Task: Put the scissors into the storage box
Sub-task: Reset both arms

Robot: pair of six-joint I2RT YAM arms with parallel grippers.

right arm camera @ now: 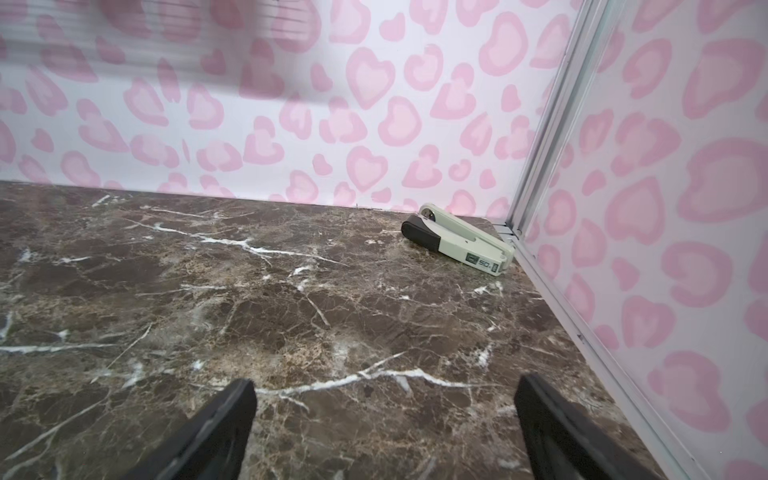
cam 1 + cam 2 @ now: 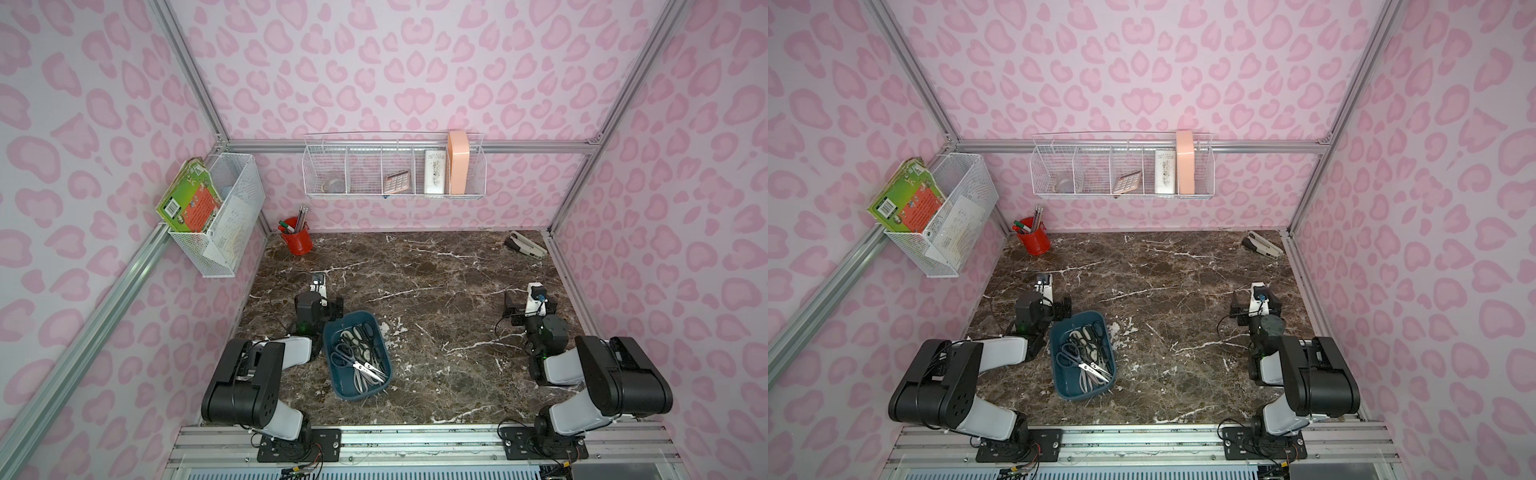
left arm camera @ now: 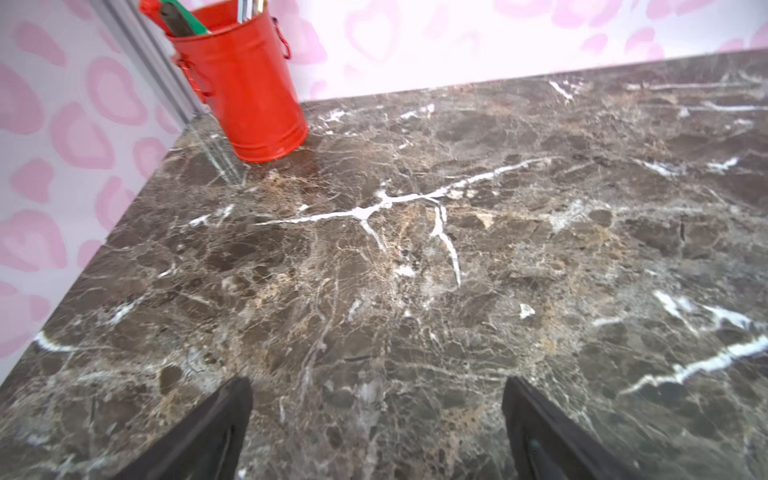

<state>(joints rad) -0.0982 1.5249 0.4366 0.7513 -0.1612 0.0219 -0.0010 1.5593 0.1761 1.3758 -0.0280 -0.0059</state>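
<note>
The storage box [image 2: 344,386] [image 2: 1067,386], a shallow teal-blue tray, lies on the marble table near its front left. Several scissors [image 2: 361,353] [image 2: 1088,353] are piled inside it, mostly black-handled, with blades crossing toward its near end. No scissors show on the table outside the box. My left gripper [image 3: 376,384] [image 2: 319,293] is just behind the box's far left corner, open over bare marble with nothing between its fingers. My right gripper [image 1: 384,386] [image 2: 532,299] is far across the table on the right side, open and empty, facing the back right corner.
A red pencil cup [image 2: 296,241] [image 3: 249,83] stands in the back left corner. A grey-white stapler [image 2: 525,245] [image 1: 461,243] lies in the back right corner. White wire baskets [image 2: 395,170] hang on the back and left walls. An aluminium frame rail [image 1: 557,124] edges the table.
</note>
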